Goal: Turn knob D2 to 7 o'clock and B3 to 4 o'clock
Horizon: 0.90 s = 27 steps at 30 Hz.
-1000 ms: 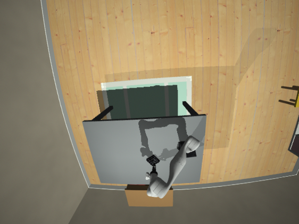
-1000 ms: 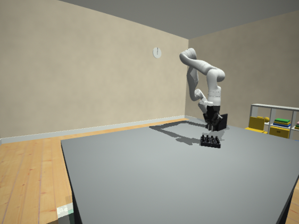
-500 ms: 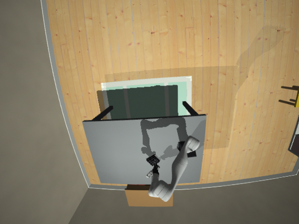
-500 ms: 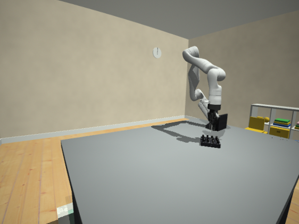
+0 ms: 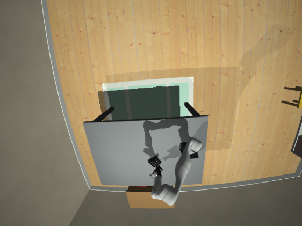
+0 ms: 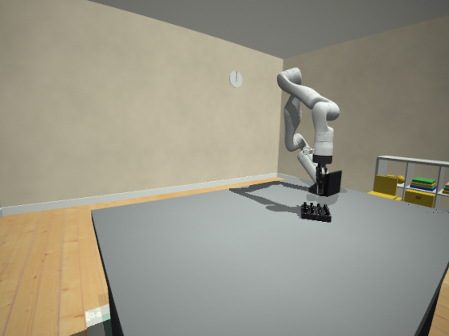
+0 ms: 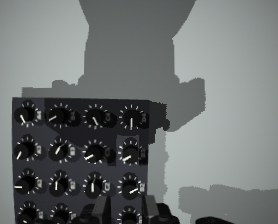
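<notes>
The black knob box [image 5: 156,159] [image 6: 315,218] [image 7: 44,135] stands on the grey table. In the wrist view its names read toward the top, so row A is at the left and knob 4 of each row at the top. Knob B3 [image 7: 59,150] has its line slanting up and right, near 4 o'clock. Knob D2 [image 7: 130,188] has its line toward the right and slightly up, about 5 o'clock. My gripper [image 6: 319,193] [image 7: 126,202] is slightly open and empty, above the box near its knob 1 side. The fingers hide C1 and part of D1.
A black upright panel [image 6: 335,183] stands on the table [image 5: 121,151] [image 6: 240,264] behind the box in the exterior view. The arm's shadow [image 7: 130,55] falls across the table and part of the box. Neighbouring knobs stand close around B3 and D2.
</notes>
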Each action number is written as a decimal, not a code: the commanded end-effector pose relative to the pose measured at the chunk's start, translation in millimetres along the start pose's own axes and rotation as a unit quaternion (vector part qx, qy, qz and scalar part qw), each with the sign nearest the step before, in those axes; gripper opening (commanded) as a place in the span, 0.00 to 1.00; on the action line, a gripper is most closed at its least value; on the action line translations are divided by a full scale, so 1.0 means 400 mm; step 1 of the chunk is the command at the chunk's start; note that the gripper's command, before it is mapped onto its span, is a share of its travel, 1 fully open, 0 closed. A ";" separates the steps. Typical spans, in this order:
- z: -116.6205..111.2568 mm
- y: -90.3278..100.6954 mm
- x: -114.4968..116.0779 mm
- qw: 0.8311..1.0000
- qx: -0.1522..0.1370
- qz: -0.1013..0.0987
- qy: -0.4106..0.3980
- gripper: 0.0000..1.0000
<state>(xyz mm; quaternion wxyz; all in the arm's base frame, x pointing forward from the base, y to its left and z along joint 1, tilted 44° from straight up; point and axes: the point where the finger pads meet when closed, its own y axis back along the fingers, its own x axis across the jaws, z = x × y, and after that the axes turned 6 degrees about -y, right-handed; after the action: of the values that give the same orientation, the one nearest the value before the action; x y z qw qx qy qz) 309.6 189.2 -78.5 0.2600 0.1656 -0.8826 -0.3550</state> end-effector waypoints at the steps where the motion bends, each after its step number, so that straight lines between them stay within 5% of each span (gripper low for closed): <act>1: 0.004 0.007 0.001 1.000 0.001 -0.003 -0.011 0.19; 27: 0.005 0.009 0.005 0.999 0.001 -0.004 -0.040 0.19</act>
<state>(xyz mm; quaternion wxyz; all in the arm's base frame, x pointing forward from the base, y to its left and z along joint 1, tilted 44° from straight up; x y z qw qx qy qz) 306.5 190.8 -76.8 0.2230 0.1537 -0.8922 -0.3613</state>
